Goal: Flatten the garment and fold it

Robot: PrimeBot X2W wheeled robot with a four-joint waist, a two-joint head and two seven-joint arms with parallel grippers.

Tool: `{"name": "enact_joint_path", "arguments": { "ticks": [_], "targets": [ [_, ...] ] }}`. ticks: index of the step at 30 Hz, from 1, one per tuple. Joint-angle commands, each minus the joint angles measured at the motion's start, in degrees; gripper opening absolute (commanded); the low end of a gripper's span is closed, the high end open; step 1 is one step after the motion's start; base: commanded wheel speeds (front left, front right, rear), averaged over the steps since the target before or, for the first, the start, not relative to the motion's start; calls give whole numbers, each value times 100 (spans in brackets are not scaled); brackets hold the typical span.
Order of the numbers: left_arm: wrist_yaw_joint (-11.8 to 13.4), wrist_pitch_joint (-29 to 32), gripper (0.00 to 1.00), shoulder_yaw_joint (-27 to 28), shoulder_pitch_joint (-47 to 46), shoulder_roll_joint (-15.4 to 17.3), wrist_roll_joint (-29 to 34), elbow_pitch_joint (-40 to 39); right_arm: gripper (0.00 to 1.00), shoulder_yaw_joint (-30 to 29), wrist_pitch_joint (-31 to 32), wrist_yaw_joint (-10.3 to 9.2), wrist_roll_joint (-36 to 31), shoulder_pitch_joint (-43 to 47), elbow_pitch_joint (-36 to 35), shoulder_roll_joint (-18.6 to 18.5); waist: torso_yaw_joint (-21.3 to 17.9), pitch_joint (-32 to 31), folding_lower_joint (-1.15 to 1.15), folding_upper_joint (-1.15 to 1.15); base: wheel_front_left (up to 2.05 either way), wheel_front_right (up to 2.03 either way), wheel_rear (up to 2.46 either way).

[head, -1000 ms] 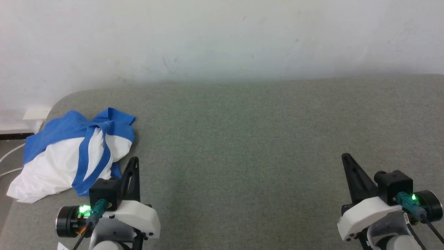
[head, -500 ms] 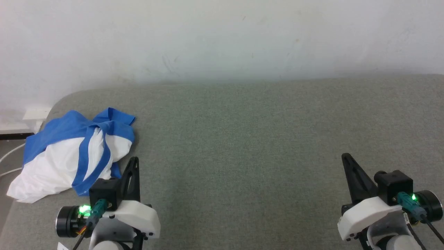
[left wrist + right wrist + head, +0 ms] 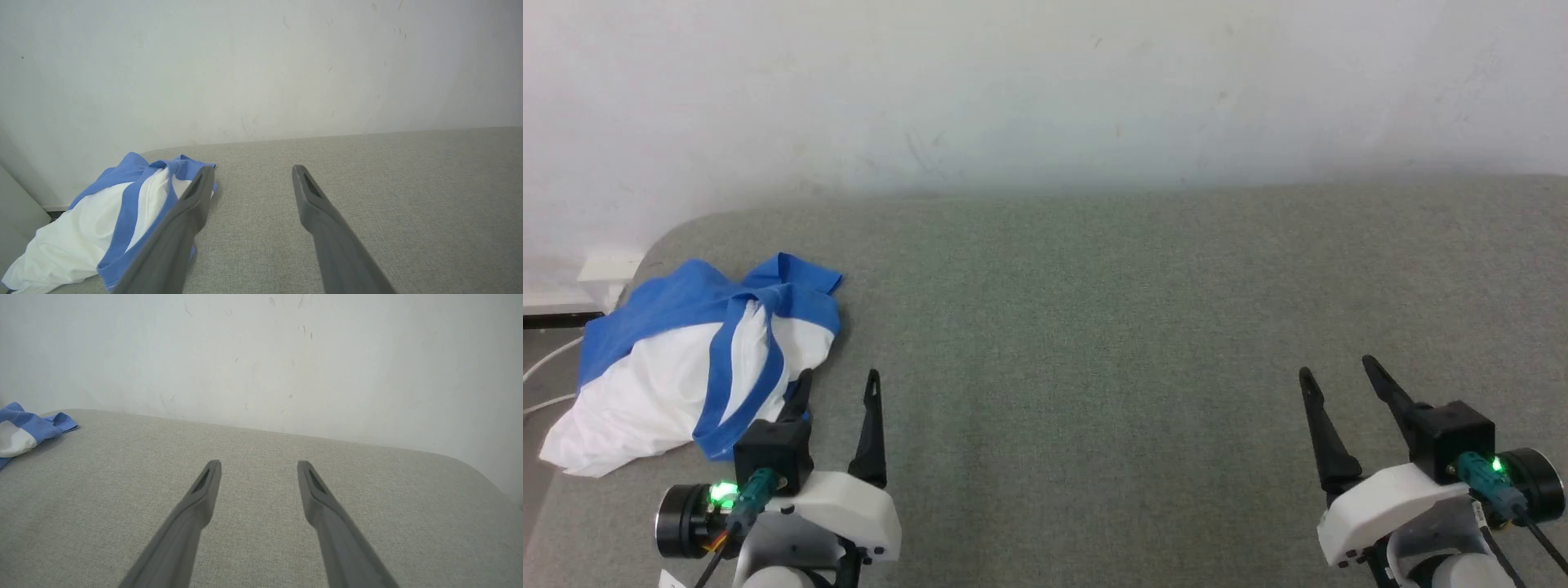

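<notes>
Left gripper (image 3: 839,376): fingers spread wide, nothing between them, poised well above the grey padded surface (image 3: 1094,327) near its front-left corner. Its outer finger (image 3: 799,396) sits just beside the nearest blue fold of the garment (image 3: 686,367). Whether it brushes the cloth or clears it, the head view leaves unclear; the left wrist view only shows that finger crossing in front of the fabric. Right gripper (image 3: 1338,367): also wide open and empty, over bare surface towards the front-right corner, well apart from the garment. The garment is a crumpled heap of white body and blue sleeves at the surface's left edge, with white cloth at or just over that edge. Its long axis runs diagonally from the front-left back towards the wall (image 3: 1045,98). It lies to the left of the left gripper and slightly ahead; the left arm is plainly nearer. Judgement: first reach falls to the left arm, leftward; flattening not begun.
</notes>
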Motion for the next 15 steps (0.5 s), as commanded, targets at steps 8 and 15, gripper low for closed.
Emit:
{"name": "enact_joint_path", "arguments": {
  "ticks": [8, 15],
  "targets": [
    [12, -36, 100, -4, -19, 15, -16, 3, 100, -10, -21, -1, 14, -3, -22, -4, 104, 4, 0, -1, 0, 0, 0],
    [38, -71, 100, 12, -38, 39, -29, 18, 100, -12, -18, -1, 6, 6, -50, -6, 284, 13, 0, -1, 0, 0, 0]
  ]
}}
